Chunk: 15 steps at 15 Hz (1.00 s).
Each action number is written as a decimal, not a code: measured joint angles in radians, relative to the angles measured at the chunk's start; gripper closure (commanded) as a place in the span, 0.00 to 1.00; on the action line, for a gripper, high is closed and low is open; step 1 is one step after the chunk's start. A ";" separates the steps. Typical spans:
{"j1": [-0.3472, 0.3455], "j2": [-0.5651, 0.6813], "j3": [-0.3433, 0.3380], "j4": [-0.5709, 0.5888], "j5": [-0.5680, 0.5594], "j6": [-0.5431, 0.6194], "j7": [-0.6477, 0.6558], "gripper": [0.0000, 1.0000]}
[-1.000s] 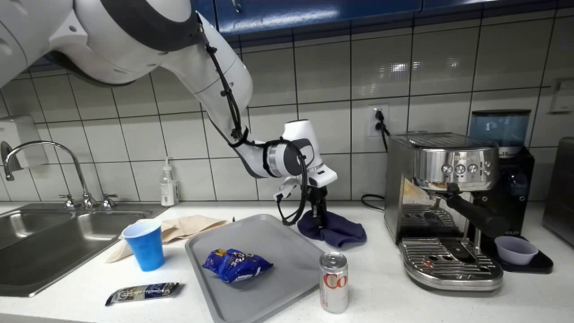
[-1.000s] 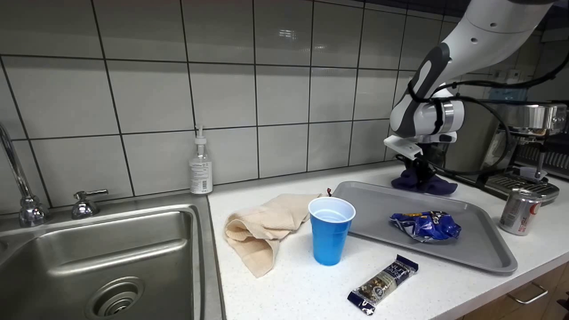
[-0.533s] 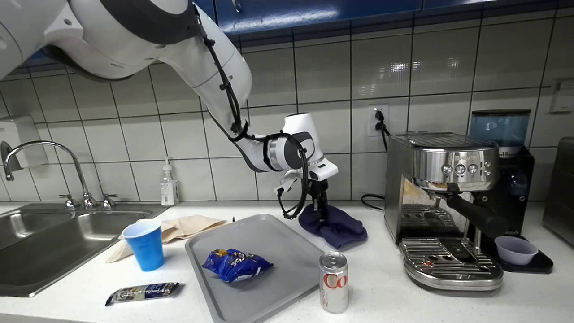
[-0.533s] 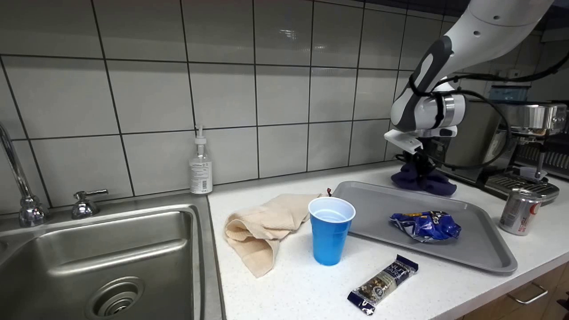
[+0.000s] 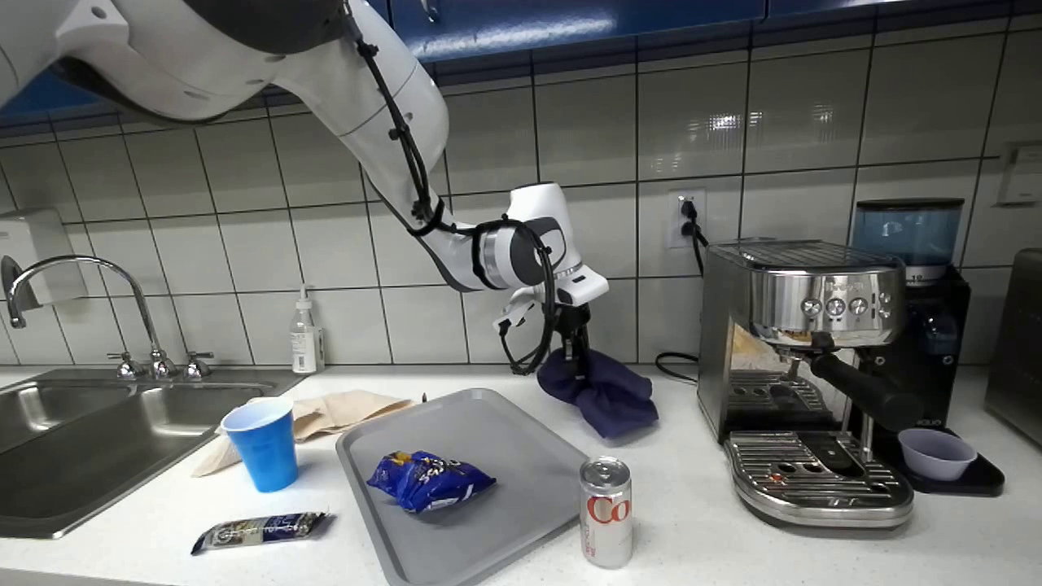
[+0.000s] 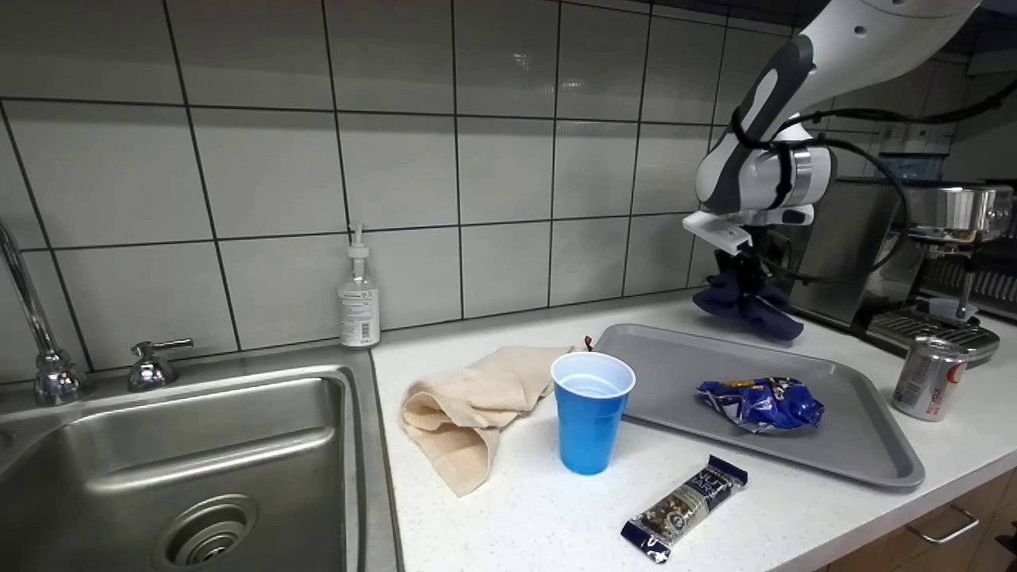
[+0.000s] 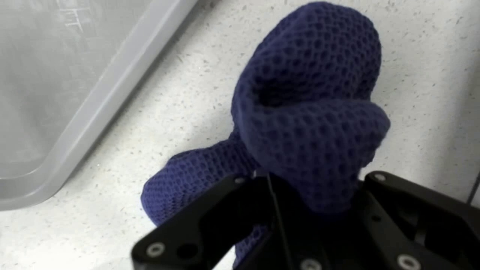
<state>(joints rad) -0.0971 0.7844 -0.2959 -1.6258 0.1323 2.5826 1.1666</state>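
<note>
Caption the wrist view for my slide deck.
The gripper pinches a bunched navy cloth over a speckled white counter, the rounded corner of a gray tray alongside.

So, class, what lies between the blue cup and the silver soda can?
Between the blue cup and the silver soda can lies the grey tray, with the blue snack bag on it; both exterior views show this.

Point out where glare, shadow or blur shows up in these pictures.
In both exterior views, glare spots the tiled wall; in an exterior view, a streak of light crosses the blue cabinet; in the wrist view, the claw, shut on the purple cloth, looks dark and slightly blurred, and shadow lines the gray tray.
</note>
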 measured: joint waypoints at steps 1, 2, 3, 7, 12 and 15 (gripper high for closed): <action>0.003 -0.008 0.001 -0.004 0.000 0.000 -0.003 0.97; 0.006 -0.018 0.001 -0.011 0.000 0.000 -0.006 0.97; 0.009 -0.028 0.002 -0.019 0.000 0.000 -0.011 0.97; 0.012 -0.077 0.002 -0.066 -0.002 0.000 -0.047 0.97; 0.011 -0.151 0.001 -0.148 -0.002 0.001 -0.114 0.97; 0.009 -0.200 -0.001 -0.208 -0.003 0.002 -0.159 0.97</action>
<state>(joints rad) -0.0880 0.5840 -0.2971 -1.8339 0.1292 2.5844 1.0075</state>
